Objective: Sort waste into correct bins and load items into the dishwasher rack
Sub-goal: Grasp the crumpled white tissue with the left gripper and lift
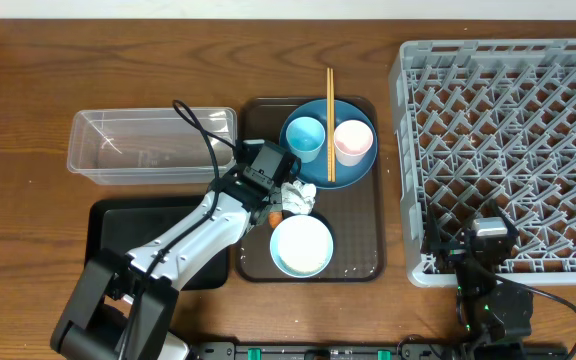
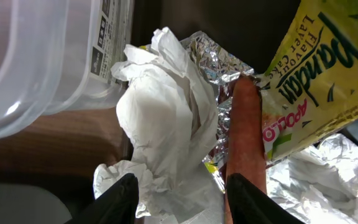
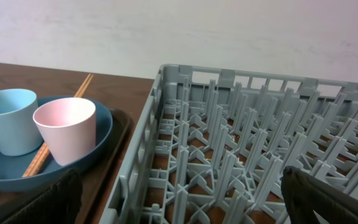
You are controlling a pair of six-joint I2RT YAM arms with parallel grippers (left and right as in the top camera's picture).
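Crumpled white paper napkins [image 2: 166, 124] lie heaped on the brown serving tray [image 1: 358, 230], in the gap between the large blue plate [image 1: 353, 170] and the white bowl [image 1: 301, 245]. The heap sits near the middle of the tray's width. The left gripper [image 2: 185, 196] is down over this heap with its jaws part-way apart, and the napkin wad fills the space between the two fingers. I cannot tell whether they are pressing on it. The small orange carrot piece [image 2: 247, 143] lies right against the wad by one finger. Behind it, the foil wrapper [image 2: 319, 74] crowds in with its yellow-green label.

The clear tub [image 1: 128, 150] lies just beside the brown tray's left edge, its corner close to the napkins in the left wrist view. The black tray [image 1: 118, 225] lies in front of the tub, and the left arm crosses over it.

On the plate, the light blue cup [image 1: 305, 137] and the pale pink cup [image 1: 352, 142] stand side by side. The wooden chopsticks [image 1: 330, 110] run between them and stick out past the plate's far rim.

Only a thin strip of bare table separates the brown tray from the left wall of the grey rack [image 1: 404, 160]. The right gripper [image 3: 179, 186] hangs over the rack's near edge with its jaws spread wide and nothing between them.
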